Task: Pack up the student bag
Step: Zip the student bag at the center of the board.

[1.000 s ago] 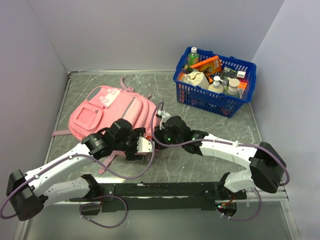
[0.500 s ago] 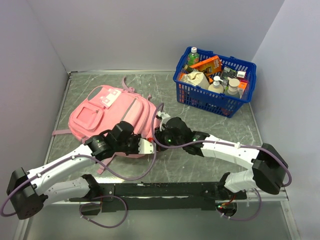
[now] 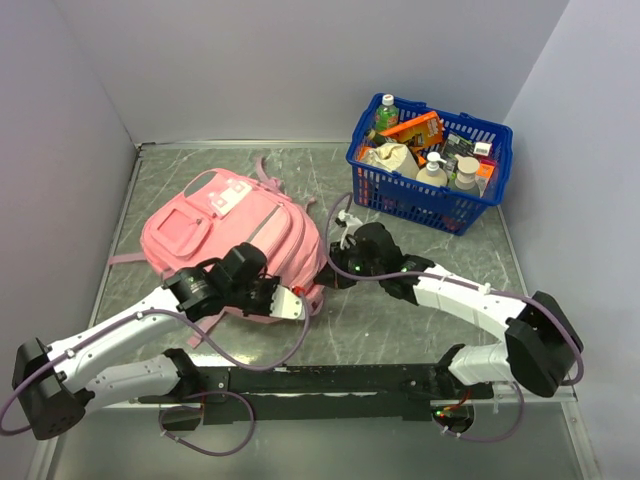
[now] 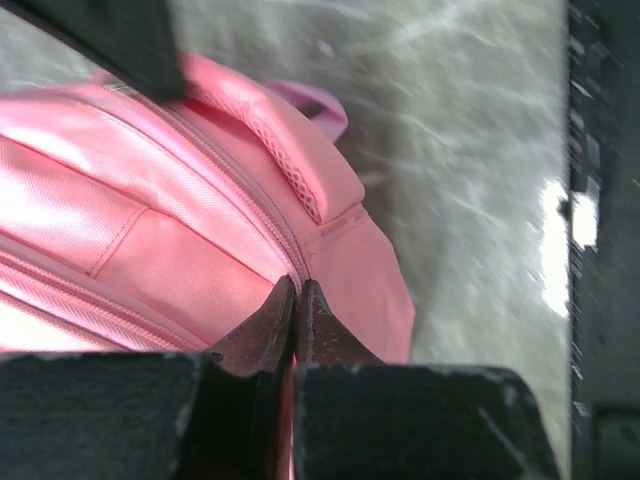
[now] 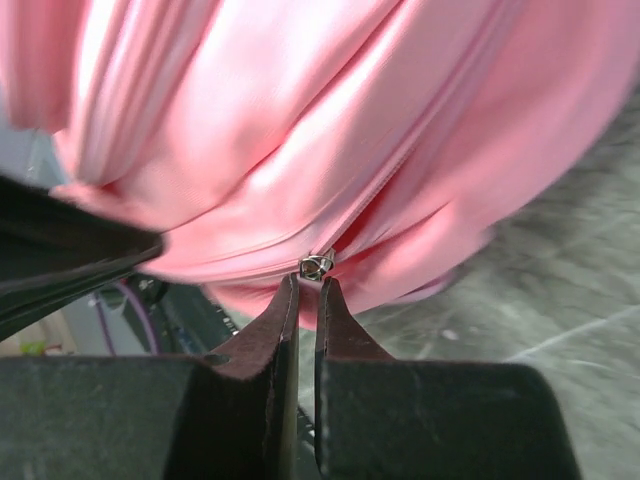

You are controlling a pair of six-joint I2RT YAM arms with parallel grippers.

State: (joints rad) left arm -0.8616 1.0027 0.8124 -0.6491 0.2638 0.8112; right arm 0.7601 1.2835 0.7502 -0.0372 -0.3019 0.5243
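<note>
The student bag (image 3: 235, 228) is a pink backpack lying on the table left of centre. My left gripper (image 3: 291, 303) is at its near edge and is shut, pinching the pink fabric (image 4: 150, 210) right beside a zipper seam (image 4: 240, 205); its tips (image 4: 297, 290) press together. On the bag's right side, my right gripper (image 3: 340, 264) is shut with the small metal zipper pull (image 5: 316, 266) at its tips (image 5: 307, 284). The bag's fabric (image 5: 300, 120) bulges and hangs taut above those fingers.
A blue plastic basket (image 3: 420, 205) full of bottles and packets stands at the back right. Grey walls close in the table on the left, back and right. Pink straps (image 3: 262, 170) trail behind the bag. A black rail (image 3: 320, 378) runs along the near edge.
The left gripper has closed on the bag's near edge. The right gripper has moved right and away with the zipper pull. The bag has shifted right and bunched up between the two.
</note>
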